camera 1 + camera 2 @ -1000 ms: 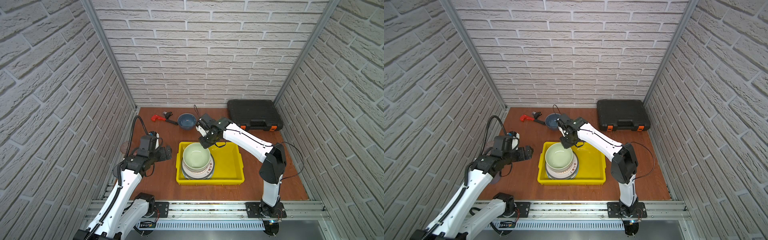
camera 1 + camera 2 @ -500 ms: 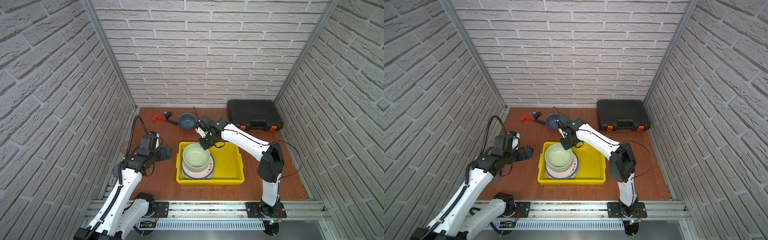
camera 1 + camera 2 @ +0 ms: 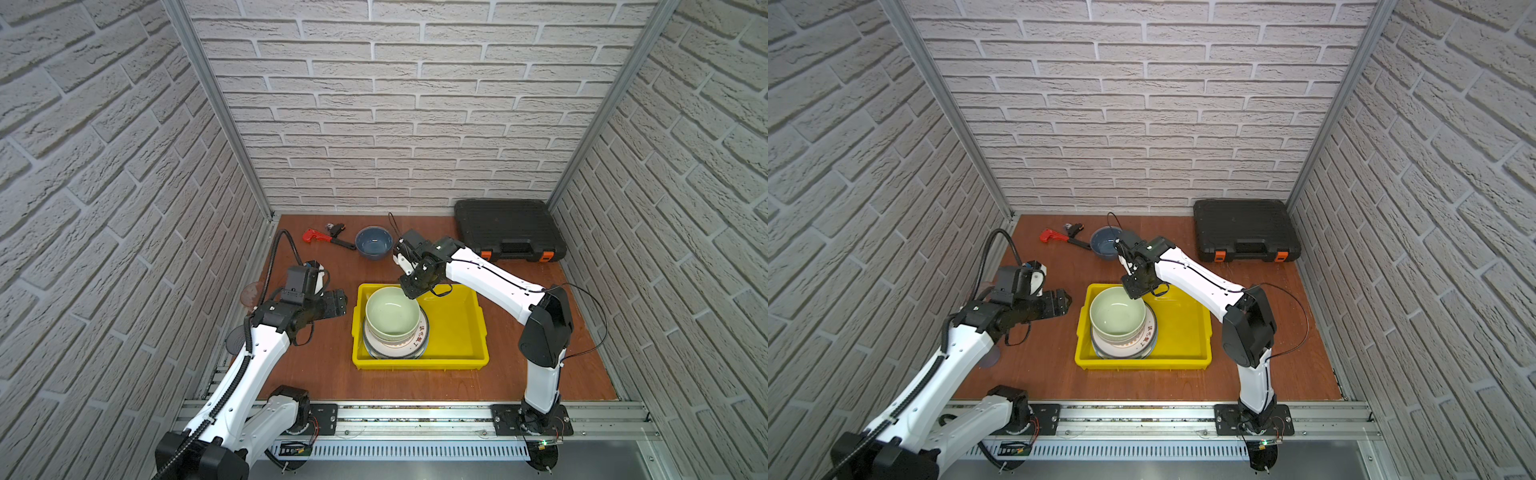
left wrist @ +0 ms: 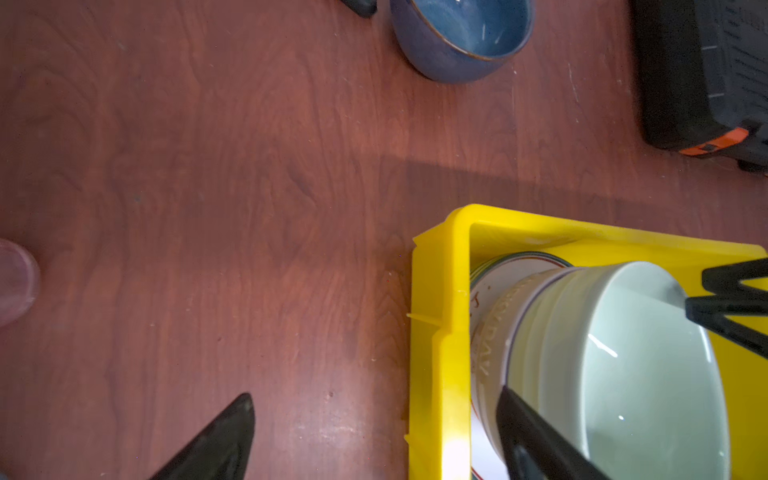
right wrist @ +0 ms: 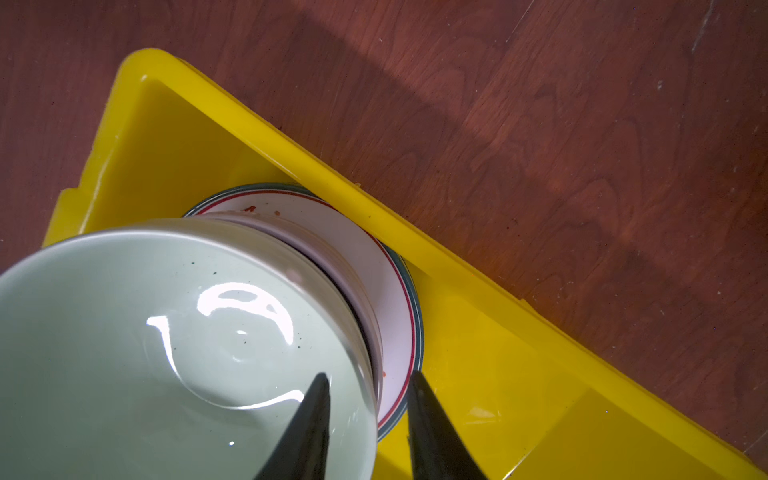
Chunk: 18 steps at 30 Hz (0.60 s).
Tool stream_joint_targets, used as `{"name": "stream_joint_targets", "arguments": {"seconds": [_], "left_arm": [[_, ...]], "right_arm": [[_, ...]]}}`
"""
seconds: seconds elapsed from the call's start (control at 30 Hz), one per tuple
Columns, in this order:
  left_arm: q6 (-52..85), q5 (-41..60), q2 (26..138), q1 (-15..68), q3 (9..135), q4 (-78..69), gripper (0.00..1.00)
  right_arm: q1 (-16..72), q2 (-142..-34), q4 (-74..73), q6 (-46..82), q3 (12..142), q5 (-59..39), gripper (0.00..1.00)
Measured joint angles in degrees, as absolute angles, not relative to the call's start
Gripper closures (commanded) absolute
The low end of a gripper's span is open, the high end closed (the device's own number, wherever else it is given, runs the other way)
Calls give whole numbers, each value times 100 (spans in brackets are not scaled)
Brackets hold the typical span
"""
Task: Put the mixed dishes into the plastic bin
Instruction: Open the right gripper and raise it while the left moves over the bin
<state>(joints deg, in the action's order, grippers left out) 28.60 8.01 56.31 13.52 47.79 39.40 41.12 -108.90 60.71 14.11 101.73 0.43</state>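
Enclosing reddish wooden tabletop [image 3: 324,374]: white brick walls [image 3: 415,104].

Both top views are bright, evenly lit and sharp. In the right wrist view, white glare streaks the pale-green bowl [image 5: 178,340], and a broad soft shadow band crosses the worktop [image 5: 582,104] at upper centre.

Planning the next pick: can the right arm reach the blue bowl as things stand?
Probably yes: the blue bowl stands uncovered, close behind the right gripper, with nothing between them.
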Motion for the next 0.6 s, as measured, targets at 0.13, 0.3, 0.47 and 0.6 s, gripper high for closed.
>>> {"name": "stream_joint_targets", "arguments": {"seconds": [0.13,0.3,0.47,0.6], "left_arm": [[2928,1070,5892,1450,4974,3929,30],[3059,1208,5977,1868,5120,3940,40],[3190,1286,5996,2471,5131,4012,47],[3284,1315,6058,2773,5131,4036,55]], "right_arm": [[4101,-10256,5994,1452,9784,126,55],[4029,-9231,5730,1614,8860,237,52],[3811,-8589,5492,1772,7970,189,51],[3706,-8508,5417,1850,7671,156,52]]}}
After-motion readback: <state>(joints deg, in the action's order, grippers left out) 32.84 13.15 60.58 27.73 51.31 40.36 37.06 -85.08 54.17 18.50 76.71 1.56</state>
